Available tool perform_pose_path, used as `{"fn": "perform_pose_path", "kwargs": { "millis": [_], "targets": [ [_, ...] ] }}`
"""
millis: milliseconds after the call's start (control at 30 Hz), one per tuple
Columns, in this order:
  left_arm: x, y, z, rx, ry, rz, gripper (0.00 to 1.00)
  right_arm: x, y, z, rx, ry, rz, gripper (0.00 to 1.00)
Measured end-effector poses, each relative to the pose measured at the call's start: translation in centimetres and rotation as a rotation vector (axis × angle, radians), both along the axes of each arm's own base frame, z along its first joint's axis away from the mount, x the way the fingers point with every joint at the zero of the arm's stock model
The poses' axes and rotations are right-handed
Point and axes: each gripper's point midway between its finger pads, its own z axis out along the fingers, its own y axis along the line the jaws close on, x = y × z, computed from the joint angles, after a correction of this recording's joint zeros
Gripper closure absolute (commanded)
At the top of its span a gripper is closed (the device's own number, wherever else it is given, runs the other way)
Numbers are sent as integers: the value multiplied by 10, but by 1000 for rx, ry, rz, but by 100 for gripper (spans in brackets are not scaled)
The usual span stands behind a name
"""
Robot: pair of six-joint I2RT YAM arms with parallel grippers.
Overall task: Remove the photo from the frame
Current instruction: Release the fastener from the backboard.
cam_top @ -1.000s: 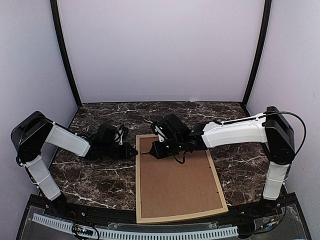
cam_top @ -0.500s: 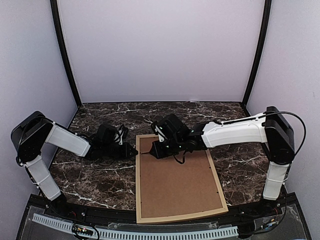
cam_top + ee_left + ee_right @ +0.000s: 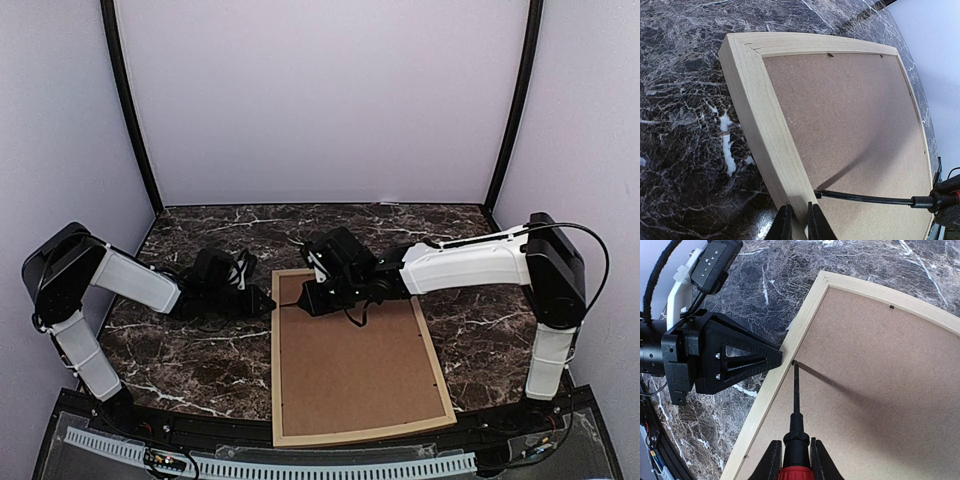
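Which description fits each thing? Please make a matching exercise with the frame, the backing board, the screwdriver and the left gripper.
1. frame
2. backing board
3. screwdriver
4. left gripper

A. slightly open at the frame's side rail
B. held in the right gripper
C. light wood, back side up
D. brown, set inside the frame

Pairs: 1-C, 2-D, 3-B, 4-A

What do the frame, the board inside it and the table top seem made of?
The frame: light, unpainted wood, matte; grain and a mitred corner joint show. The board: probably pressed fibreboard, brown, dull, finely speckled, no grain. The table top: dark marble or a marble-look laminate, white veins, glossy.
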Motion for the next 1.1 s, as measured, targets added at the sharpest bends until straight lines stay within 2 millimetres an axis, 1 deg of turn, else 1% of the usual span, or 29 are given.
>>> {"fn": "perform_pose_path", "kwargs": {
  "millis": [733,1100],
  "targets": [
    [0,0,0,-1,2,-2,87,-5,6,3,33,25,34,100],
    [-1,0,0,-2,2,-2,87,-5,7,3,28,10,51,100]
  ]
}}
